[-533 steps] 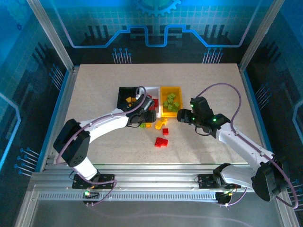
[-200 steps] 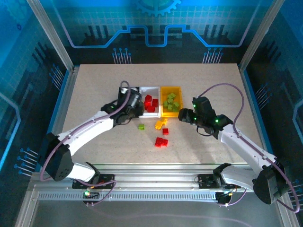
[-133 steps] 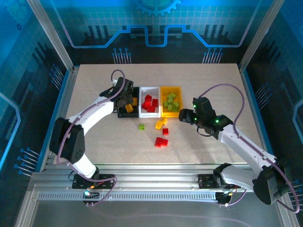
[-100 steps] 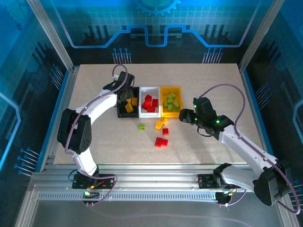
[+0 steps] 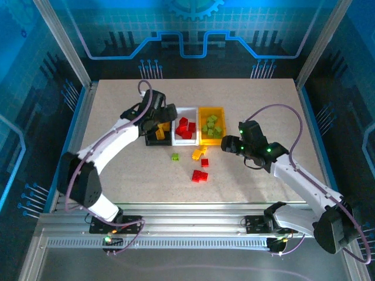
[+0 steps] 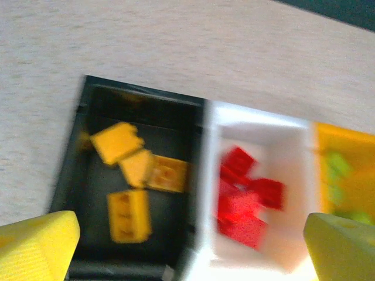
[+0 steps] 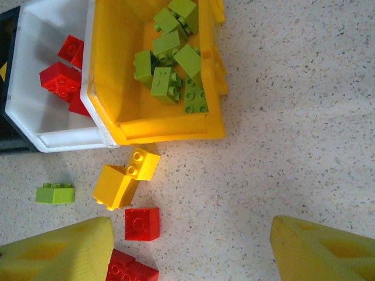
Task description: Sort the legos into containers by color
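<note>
Orange legos (image 6: 126, 175) in black bin (image 6: 67, 181), about four, blurred in left wrist view. Red legos (image 6: 246, 199) piled in white bin (image 6: 206, 175), wall against black bin. Green legos (image 7: 170, 64) heaped in yellow bin (image 7: 111, 88), wall against white bin on its other side. Three bins in one row mid-table (image 5: 263, 105): black left, white middle, yellow right, seen from top view.

Loose on table on the arms' side of the bins:
- Green lego (image 7: 55, 193) alone, near white bin corner.
- Two orange bricks (image 7: 124, 178) touching each other, just beside yellow bin's front wall.
- Red brick (image 7: 142, 223) just beside those.
- Red cluster (image 7: 132, 272) nearest the arms, partly cut off by frame edge.

Left gripper (image 5: 164, 120) above black bin, fingers spread wide, nothing between them. Right gripper (image 7: 187, 246) over bare table near the loose bricks and yellow bin's corner, fingers spread apart, nothing pinched, clear of all bricks.
</note>
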### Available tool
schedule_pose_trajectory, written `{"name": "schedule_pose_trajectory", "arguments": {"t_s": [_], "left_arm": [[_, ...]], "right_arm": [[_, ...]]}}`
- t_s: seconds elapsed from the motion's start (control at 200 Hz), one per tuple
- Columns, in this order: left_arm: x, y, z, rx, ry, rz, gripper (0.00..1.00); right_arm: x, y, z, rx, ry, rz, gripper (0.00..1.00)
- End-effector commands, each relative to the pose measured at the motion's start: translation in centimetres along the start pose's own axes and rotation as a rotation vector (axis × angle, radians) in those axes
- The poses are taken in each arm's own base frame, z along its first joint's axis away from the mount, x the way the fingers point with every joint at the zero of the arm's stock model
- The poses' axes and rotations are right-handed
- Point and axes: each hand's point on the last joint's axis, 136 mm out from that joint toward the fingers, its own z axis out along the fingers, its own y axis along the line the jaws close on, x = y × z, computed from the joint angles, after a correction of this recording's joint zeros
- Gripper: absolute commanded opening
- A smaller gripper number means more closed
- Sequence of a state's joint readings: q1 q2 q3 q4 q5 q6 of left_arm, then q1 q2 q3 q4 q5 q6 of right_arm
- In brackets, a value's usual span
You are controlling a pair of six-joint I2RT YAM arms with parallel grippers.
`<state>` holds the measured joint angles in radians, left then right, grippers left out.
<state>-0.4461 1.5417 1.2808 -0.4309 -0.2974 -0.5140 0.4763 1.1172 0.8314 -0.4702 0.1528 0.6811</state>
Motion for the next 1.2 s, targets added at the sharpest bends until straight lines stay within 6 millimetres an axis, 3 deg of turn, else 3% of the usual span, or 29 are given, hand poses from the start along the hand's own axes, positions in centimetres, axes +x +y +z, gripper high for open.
{"name": "schedule_pose_trajectory", "arguments": {"t_s": [0.0, 0.17, 0.395, 0.755, 1.196], "left_arm": [[4.5, -3.8, -1.4, 0.138, 0.080, 0.093, 0.99], [11.7, -7.2, -1.9, 0.255, 0.225, 0.234, 0.98], [17.6, -9.5, -0.4, 0.271, 0.321, 0.422, 0.88], [19.7, -9.0, 4.1, 0.164, 0.356, 0.519, 0.76], [20.1, -8.4, 7.1, 0.077, 0.354, 0.554, 0.61]], "right_arm": [[0.2, -0.4, 0.5, 0.004, 0.004, 0.023, 0.72], [0.2, -0.6, 0.3, 0.013, 0.001, 0.022, 0.72], [0.3, -0.8, 0.1, 0.020, -0.001, 0.021, 0.72], [0.1, -0.9, -0.4, 0.022, -0.009, 0.017, 0.72], [-0.1, -1.2, -0.9, 0.023, -0.021, 0.019, 0.72]]}}
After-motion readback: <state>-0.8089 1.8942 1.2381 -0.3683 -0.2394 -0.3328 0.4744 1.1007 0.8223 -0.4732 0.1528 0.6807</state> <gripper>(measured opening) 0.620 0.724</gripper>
